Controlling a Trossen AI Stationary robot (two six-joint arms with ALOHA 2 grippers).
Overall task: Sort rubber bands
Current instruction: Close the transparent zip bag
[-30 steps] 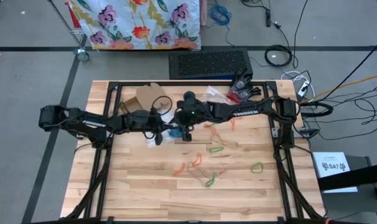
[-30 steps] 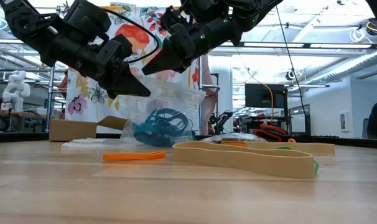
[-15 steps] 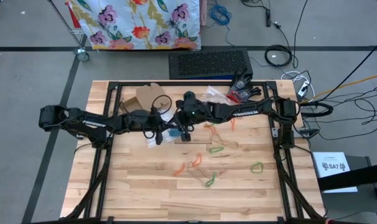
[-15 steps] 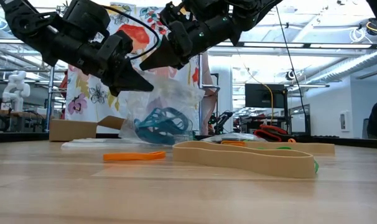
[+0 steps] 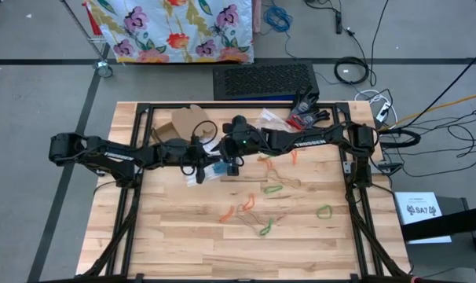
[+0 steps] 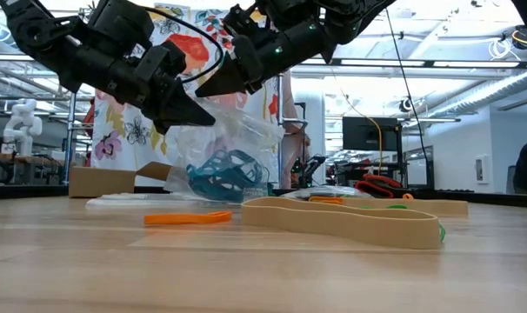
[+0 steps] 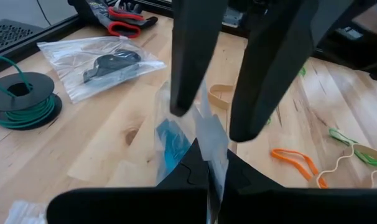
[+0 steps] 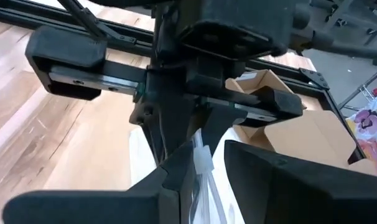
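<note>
A clear plastic bag with blue rubber bands in its bottom hangs above the middle of the table. My left gripper is shut on its top. My right gripper comes from the other side, open. Its two fingers stand at the bag's upper edge, which rises between them. Loose rubber bands lie on the wood: orange, green and tan. My left gripper pinches the bag's upper edge between its two shut fingers, coming slanting down from the table's left. The bag hangs below the fingers, clear of the table. My right gripper has one finger right against the film; whether it touches, I cannot tell.
A cardboard box stands at the far left. A bag with black contents and a spool of green wire lie far of the grippers. Red and black things lie at the far right. Black frame rails border the table.
My right gripper has turned a little at the bag's top. The bag's upper film has bunched together, while the blue bands stay in its bottom.
</note>
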